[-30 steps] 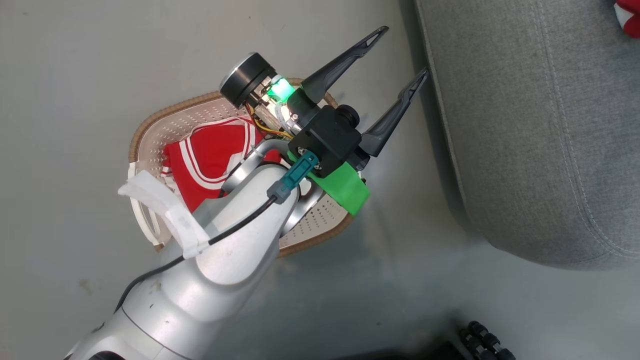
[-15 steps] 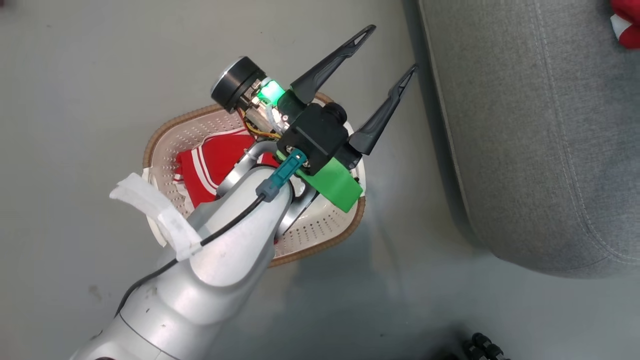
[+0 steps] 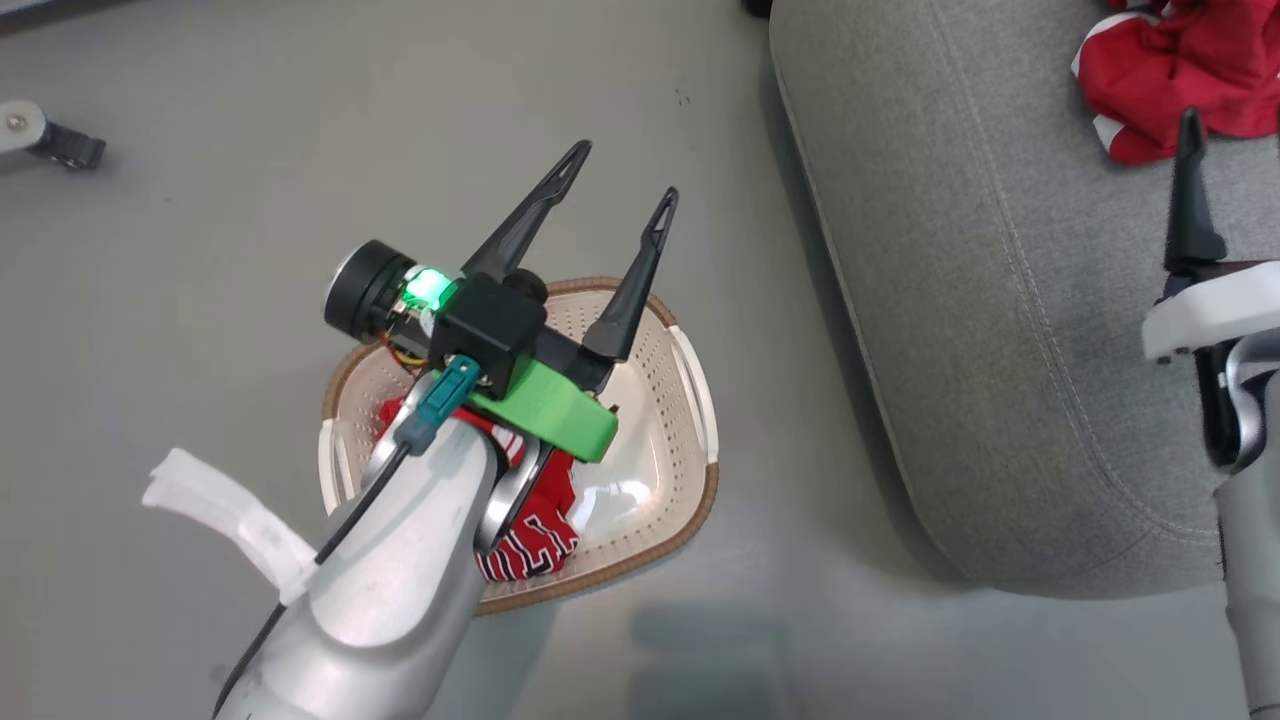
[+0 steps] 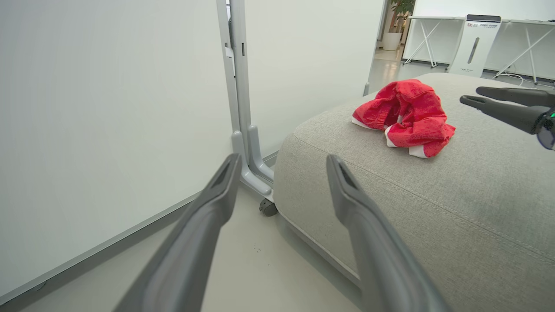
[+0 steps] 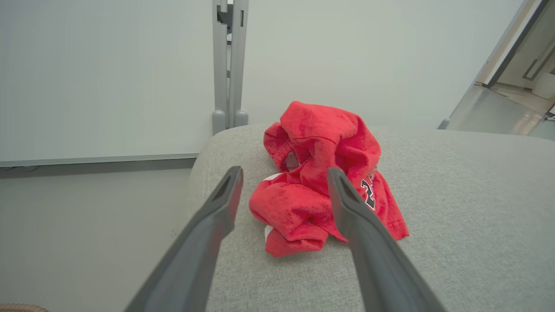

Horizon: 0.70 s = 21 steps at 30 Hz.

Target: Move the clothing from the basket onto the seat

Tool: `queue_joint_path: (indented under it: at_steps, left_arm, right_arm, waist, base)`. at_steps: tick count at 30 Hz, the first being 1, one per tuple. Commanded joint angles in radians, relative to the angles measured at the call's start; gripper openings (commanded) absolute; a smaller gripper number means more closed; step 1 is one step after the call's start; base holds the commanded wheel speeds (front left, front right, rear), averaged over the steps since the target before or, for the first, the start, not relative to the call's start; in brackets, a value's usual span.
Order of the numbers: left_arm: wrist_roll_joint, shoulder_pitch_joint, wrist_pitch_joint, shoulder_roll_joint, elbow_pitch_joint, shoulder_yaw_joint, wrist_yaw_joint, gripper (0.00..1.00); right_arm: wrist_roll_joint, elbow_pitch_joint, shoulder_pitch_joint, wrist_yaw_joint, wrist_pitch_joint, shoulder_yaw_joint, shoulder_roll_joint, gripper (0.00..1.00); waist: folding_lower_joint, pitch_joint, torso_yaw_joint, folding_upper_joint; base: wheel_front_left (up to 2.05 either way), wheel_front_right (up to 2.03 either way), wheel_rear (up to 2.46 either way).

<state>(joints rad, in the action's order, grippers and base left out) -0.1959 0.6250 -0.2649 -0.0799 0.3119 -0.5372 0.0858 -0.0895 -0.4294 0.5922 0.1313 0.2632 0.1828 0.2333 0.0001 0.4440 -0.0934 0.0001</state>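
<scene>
Hovering over the basket (image 3: 700, 520), left pincer (image 3: 620, 175) gapes empty; right pincer (image 5: 284, 173), equally spread and empty, has clothing (image 5: 316, 138) at twelve o'clock.

Jersey (image 3: 530, 535) in basket (image 3: 700, 490), left of seat (image 3: 960, 320)

The head camera looks steeply down from high up, the basket (image 3: 655, 380) on the floor (image 3: 200, 300) just below centre and the seat (image 3: 950, 300) from 1 to 4 o'clock. The left wrist camera sits low, facing almost level along the left gripper (image 4: 282, 158) past the seat's corner to a white wall panel (image 4: 108, 130); the right wrist camera sits close over the seat, facing that panel along the right gripper (image 5: 285, 171). All three share the seat and the red garment (image 3: 1170, 70) on it, distant at 2 o'clock for head and left wrist, near and central for the right wrist.
</scene>
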Motion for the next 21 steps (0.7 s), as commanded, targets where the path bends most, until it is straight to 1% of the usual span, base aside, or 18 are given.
queue_joint_path:
  at_steps: [1,4,10,16,21]
  left_arm:
    - [-0.011,-0.036,0.001,-0.011,-0.005,0.017,-0.007,1.00]
    - [-0.019,-0.091,0.001,-0.015,-0.013,0.062,-0.017,1.00]
    - [-0.024,-0.188,0.001,-0.019,-0.034,0.154,-0.036,1.00]
    - [-0.024,-0.262,0.001,-0.021,-0.051,0.252,-0.045,1.00]
    - [-0.012,-0.317,0.001,-0.015,-0.064,0.317,-0.050,1.00]
  right_arm:
    - [-0.010,0.024,-0.030,-0.001,0.002,-0.019,-0.006,1.00]
    - [-0.022,0.080,-0.083,-0.001,0.002,-0.069,-0.028,1.00]
    - [-0.032,0.154,-0.152,-0.001,0.002,-0.151,-0.068,1.00]
    - [-0.029,0.218,-0.208,-0.001,0.002,-0.200,-0.106,1.00]
    - [-0.028,0.262,-0.260,-0.001,0.002,-0.213,-0.132,1.00]
  waist:
    - [-0.0001,-0.090,0.013,-0.0001]
    - [-0.0001,-0.133,0.028,-0.0001]
    - [-0.0001,-0.198,0.067,-0.0001]
    - [-0.0001,-0.241,0.108,-0.0001]
    - [-0.0001,-0.277,0.134,-0.0001]
  base:
    - [0.00,0.00,0.00]
    - [0.00,0.00,0.00]
    - [0.00,0.00,0.00]
    - [0.00,0.00,0.00]
    - [0.00,0.00,0.00]
